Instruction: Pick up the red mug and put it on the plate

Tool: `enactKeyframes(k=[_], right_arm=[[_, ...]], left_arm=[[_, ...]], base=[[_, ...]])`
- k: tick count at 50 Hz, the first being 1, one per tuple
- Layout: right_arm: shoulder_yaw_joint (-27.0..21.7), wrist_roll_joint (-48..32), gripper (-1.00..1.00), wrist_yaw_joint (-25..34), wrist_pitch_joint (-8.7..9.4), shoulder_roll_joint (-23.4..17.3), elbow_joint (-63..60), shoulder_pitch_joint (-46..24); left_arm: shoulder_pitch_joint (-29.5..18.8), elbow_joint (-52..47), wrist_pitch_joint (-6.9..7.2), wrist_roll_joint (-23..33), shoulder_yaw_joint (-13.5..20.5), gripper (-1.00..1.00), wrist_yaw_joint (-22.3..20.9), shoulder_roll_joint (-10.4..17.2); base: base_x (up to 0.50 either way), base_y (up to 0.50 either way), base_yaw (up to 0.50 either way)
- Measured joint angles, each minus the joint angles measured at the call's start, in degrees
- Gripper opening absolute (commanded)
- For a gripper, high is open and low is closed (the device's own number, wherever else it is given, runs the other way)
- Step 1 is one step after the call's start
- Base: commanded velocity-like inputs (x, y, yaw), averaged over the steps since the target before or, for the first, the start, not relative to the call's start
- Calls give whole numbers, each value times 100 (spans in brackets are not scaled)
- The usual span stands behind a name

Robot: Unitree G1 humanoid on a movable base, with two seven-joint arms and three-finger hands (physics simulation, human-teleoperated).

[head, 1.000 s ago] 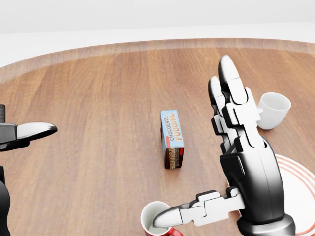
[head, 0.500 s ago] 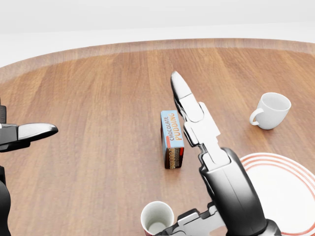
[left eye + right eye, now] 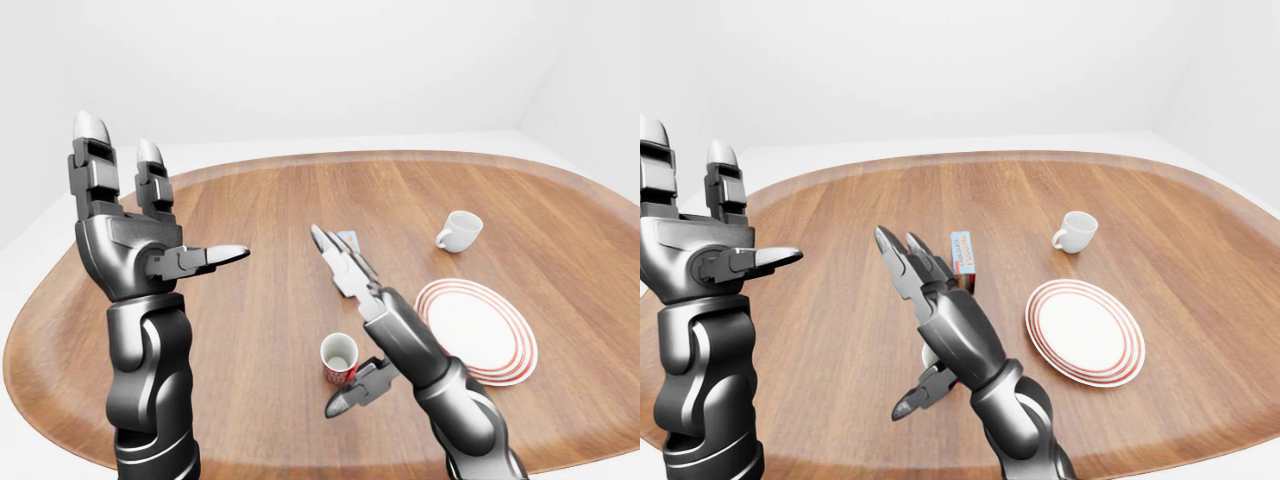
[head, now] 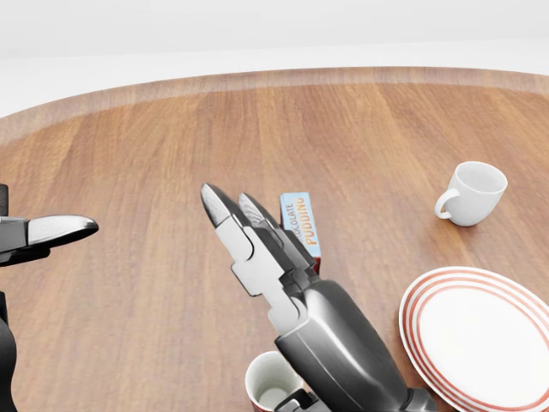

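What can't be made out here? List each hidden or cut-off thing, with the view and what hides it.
- Red mug: right-eye view, almost wholly behind the right hand; head view, cut by the bottom edge. Part of the handle shows in the left-eye view.
- Pudding box: lower part behind the right hand's fingers in the head and left-eye views.
- Plate: head view, cut by the right and bottom edges.
- Left hand: head view, cut by the left edge.

The right hand (image 4: 283, 283) partly hides the pudding box (image 4: 300, 221), perhaps its base.
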Motion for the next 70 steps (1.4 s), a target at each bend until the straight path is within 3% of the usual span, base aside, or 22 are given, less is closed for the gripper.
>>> enactKeyframes(k=[25,70], right_arm=[[153,-1664,100,834,0,161,332,95],[65,-2411,100,848,0,267,1378,192]], left_arm=[[-28,-51,0,-52,7,100,30,14],[64,-85,0,-44,7,100,4,-14]], base=[[0,0,0],[0,0,0]])
